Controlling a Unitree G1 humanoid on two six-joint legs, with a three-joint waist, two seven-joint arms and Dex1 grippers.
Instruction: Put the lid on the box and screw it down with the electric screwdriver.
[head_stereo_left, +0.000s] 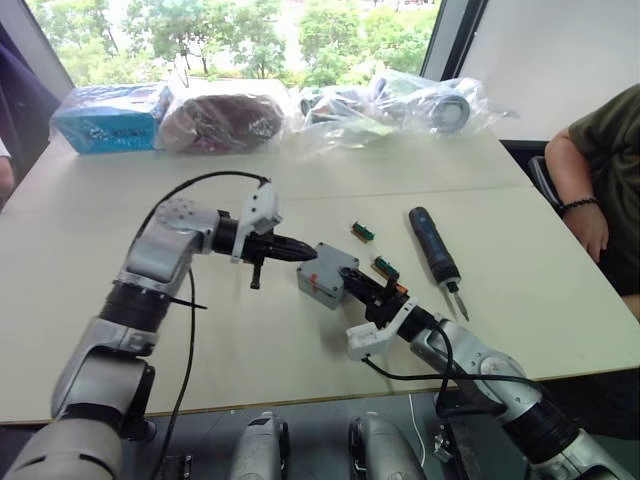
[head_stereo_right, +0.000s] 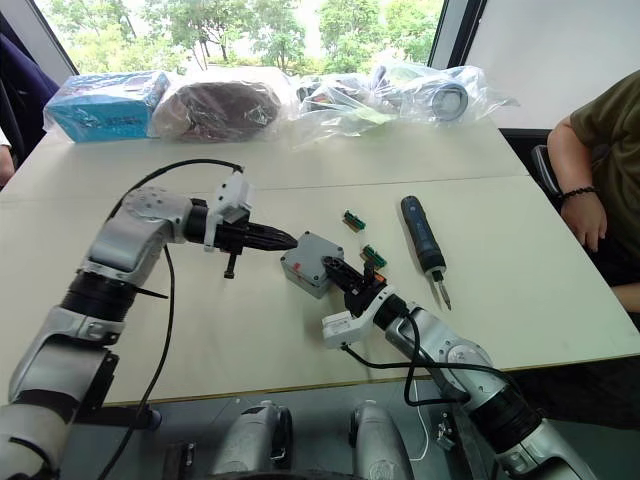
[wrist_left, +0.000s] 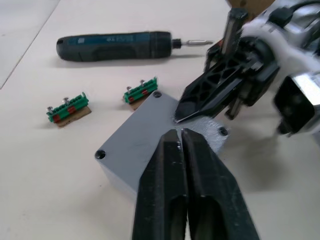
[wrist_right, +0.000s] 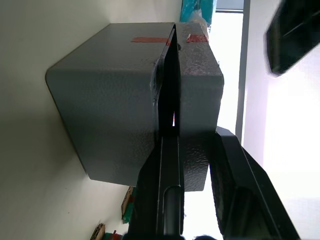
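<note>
Now both grippers meet—over the lid.

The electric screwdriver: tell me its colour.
The electric screwdriver is dark blue-black with a thin metal bit, clearest in the left wrist view.

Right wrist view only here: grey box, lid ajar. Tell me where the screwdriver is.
Observer: The dark blue pen-shaped electric screwdriver lies flat on the table, to the robot's right of the grey cast-metal box.
Operator: Report the left pincer.
Observer: The left pincer is shut, tips over the grey metal lid, facing the right pincer.
Operator: Name what's between box and screwdriver.
Observer: Two small green-red terminal blocks.
</note>
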